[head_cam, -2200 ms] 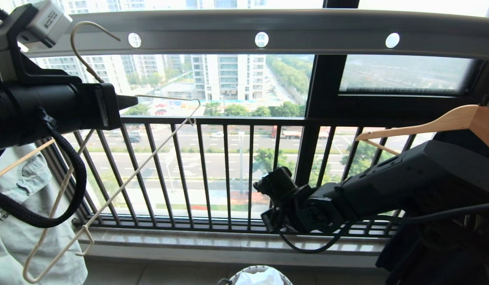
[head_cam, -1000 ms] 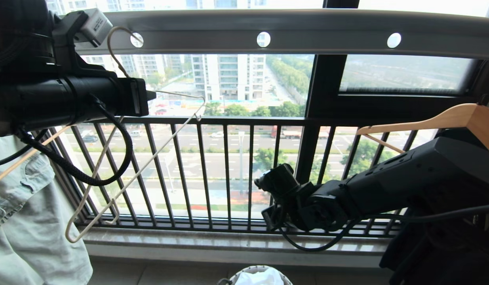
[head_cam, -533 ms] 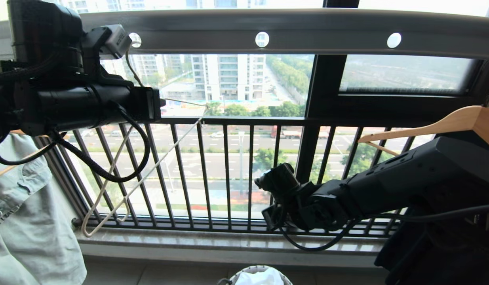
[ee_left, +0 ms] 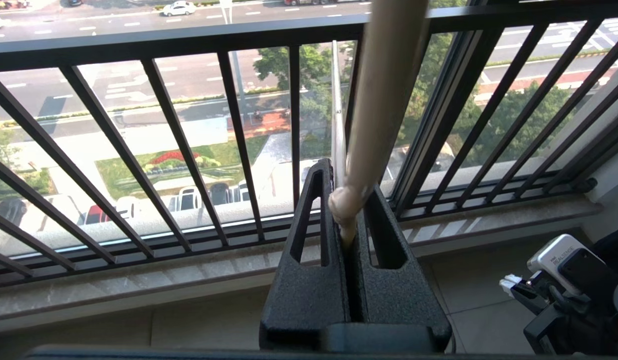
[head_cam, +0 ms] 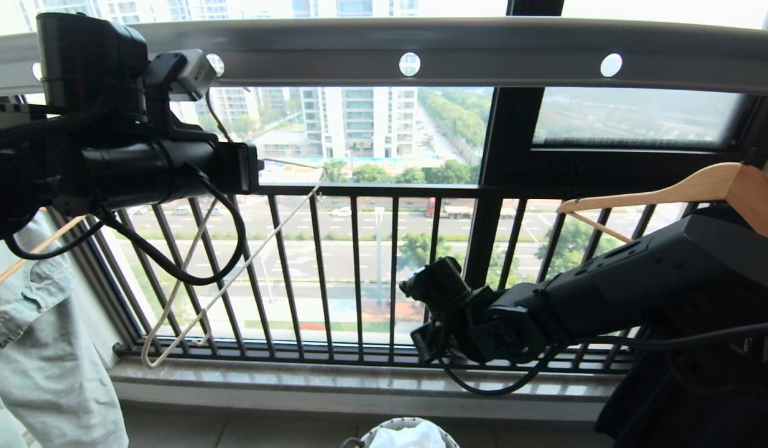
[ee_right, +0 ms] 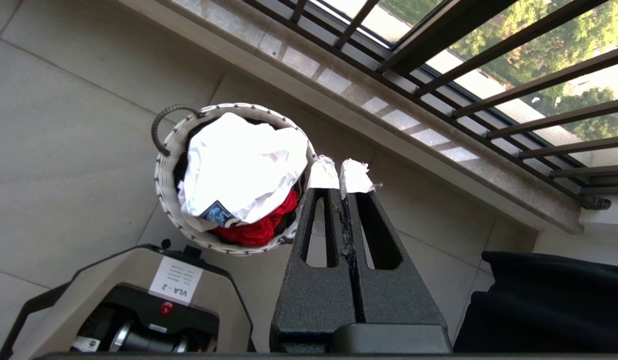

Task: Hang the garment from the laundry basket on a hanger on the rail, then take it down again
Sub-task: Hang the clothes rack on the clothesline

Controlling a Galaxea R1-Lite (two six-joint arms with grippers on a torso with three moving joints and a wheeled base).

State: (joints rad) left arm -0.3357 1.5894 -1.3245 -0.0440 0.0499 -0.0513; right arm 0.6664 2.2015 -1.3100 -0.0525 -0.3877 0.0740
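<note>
Left gripper (ee_left: 346, 220): squeezed tight on the hanger (head_cam: 234, 274), up by the rail (head_cam: 483, 53).
Right gripper (ee_right: 345, 181): closed, holding nothing.
Garment (ee_right: 238, 165): in the laundry basket (ee_right: 166, 182), on a red cloth (ee_right: 261, 227).
Black window bars (head_cam: 359, 267): right behind the hanger.

Left gripper (head_cam: 259, 167) holds hanger (head_cam: 234, 274) under rail (head_cam: 483, 53)

A pale tiled floor (ee_right: 63, 150) is seen below the window, bordered on the far side by a marble sill (head_cam: 359, 386). The laundry basket (ee_right: 164, 175), round, white and woven with a dark loop handle, is set directly on the tiles near the sill. The robot's grey base (ee_right: 133, 295) is also borne by the floor, just beside the basket.
</note>
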